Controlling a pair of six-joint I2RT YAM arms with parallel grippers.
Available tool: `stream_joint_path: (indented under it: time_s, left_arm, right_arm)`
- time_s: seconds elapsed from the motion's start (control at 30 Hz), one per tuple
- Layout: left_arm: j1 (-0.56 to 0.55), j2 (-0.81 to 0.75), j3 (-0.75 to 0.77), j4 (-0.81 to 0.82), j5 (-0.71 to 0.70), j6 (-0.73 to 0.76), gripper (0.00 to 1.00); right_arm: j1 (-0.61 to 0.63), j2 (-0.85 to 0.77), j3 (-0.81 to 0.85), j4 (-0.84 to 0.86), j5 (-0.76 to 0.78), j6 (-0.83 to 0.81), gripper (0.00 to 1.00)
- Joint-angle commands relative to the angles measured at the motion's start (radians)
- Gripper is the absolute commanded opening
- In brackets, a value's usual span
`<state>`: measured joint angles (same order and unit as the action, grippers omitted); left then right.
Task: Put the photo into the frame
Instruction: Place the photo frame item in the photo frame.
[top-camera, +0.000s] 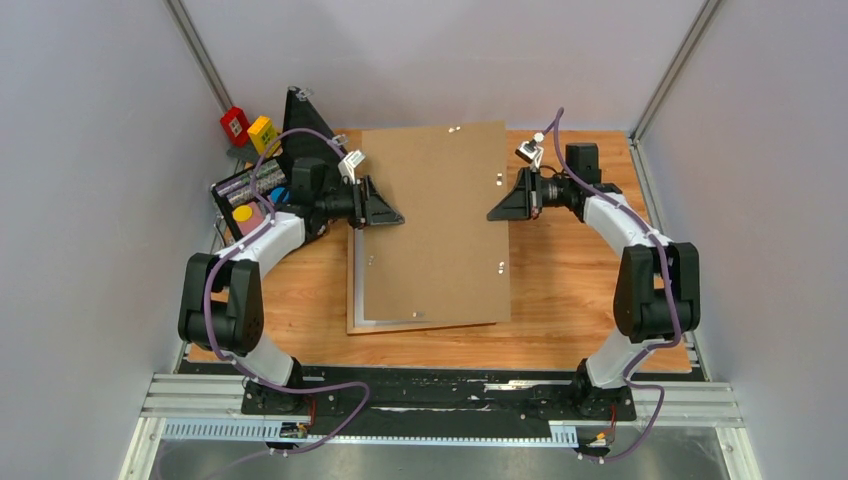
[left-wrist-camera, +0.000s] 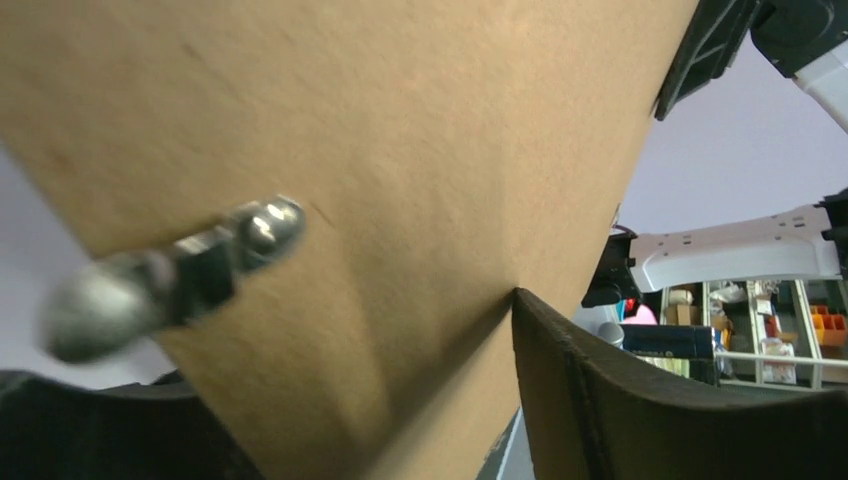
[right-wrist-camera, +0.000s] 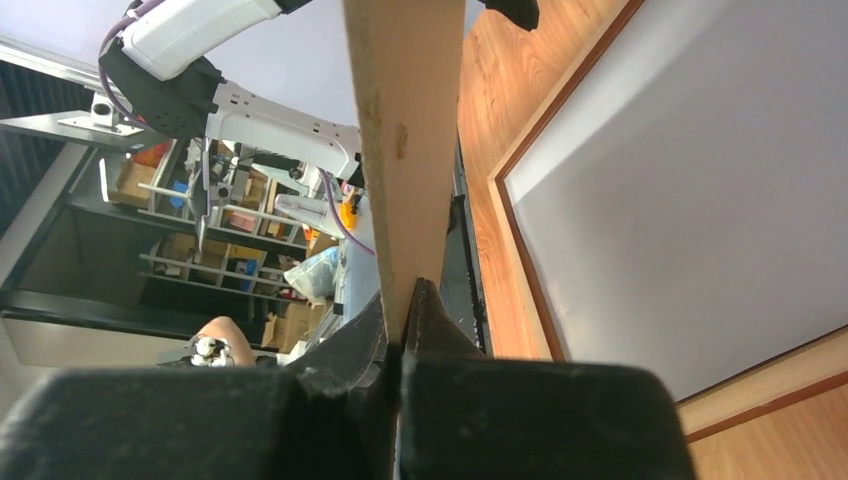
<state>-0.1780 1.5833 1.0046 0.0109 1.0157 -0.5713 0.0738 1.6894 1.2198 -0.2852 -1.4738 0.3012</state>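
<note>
Two right fingers (right-wrist-camera: 445, 335) pinched tight on edge of brown board (right-wrist-camera: 400, 120); right gripper (top-camera: 503, 208) grips board's right side. Left gripper (top-camera: 385, 212) at opposite edge, fingers (left-wrist-camera: 640, 400) spread wide astride board, not clamping. Board raised, skewed over frame (top-camera: 352, 300). Frame lies flat on table (top-camera: 580, 300); only its left and near rails show from above. Pale sheet (right-wrist-camera: 700, 180) inside frame; cannot tell whether it is photo.
</note>
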Motion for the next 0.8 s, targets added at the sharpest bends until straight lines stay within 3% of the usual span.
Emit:
stream_joint_path:
  time_s: [0.0,0.3,0.77]
  left_arm:
    - [0.003,-0.045,0.035,-0.074,-0.074,0.080,0.73]
    - [0.062,-0.085,0.037,-0.149,-0.173,0.136,0.99]
    - [0.067,-0.033,0.169,-0.299,-0.221,0.164,1.00]
  right_arm:
    - [0.009,0.003,-0.036,0.192,-0.122,0.166,0.00]
    - [0.009,0.010,-0.107,0.266,-0.139,0.209,0.00]
    - [0.004,0.029,-0.116,0.274,-0.131,0.217,0.00]
